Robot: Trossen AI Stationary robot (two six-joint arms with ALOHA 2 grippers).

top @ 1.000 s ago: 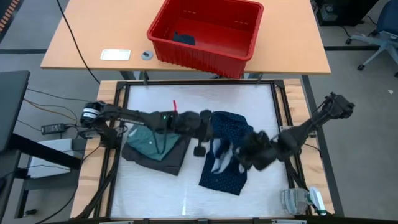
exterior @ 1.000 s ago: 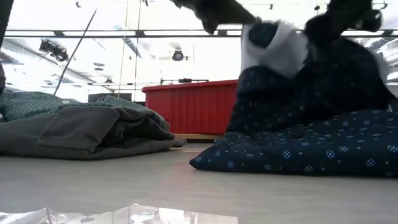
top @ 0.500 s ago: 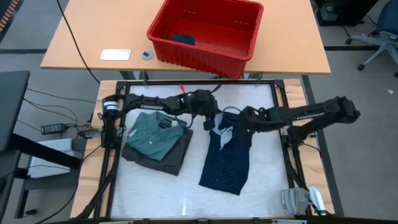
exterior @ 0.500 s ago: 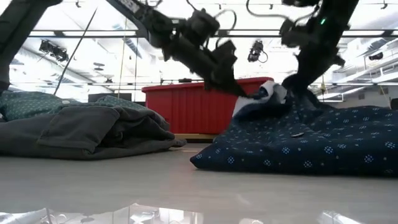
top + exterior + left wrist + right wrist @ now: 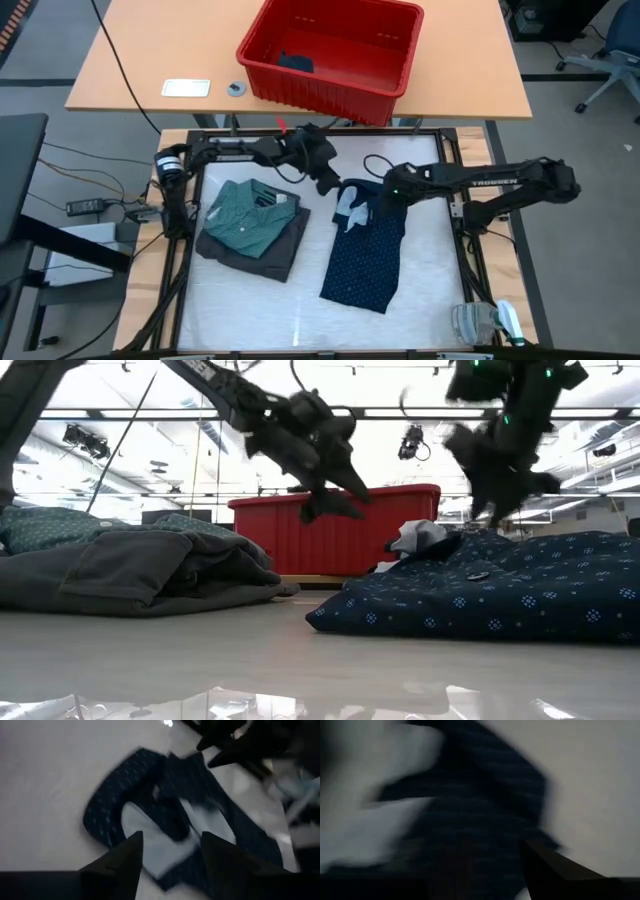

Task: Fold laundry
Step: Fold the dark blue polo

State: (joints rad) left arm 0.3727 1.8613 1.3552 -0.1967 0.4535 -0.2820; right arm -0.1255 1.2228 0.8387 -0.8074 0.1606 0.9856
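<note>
Two arms are hanging over the far half of the white table (image 5: 250, 310), both above the navy dotted garment (image 5: 365, 255); that soft cloth is lying as a long folded strip in the right-centre, running from far to near, with a pale inner lining (image 5: 352, 208) showing at its far end. The left gripper (image 5: 327, 182) is hovering just left of that lining, fingers parted and holding nothing (the left wrist view is showing a clear gap between them); the right gripper (image 5: 385, 198) is hovering just right of it, over the cloth, and whether its fingers are parted I cannot tell. To the left, a teal-green collared shirt (image 5: 245, 215) is sitting folded on a charcoal grey piece (image 5: 275, 252). Beyond the table, a ribbed red plastic basket (image 5: 330, 45) is holding a dark item (image 5: 296, 63). White lettering on the right arm is reading TROSSEN.
</note>
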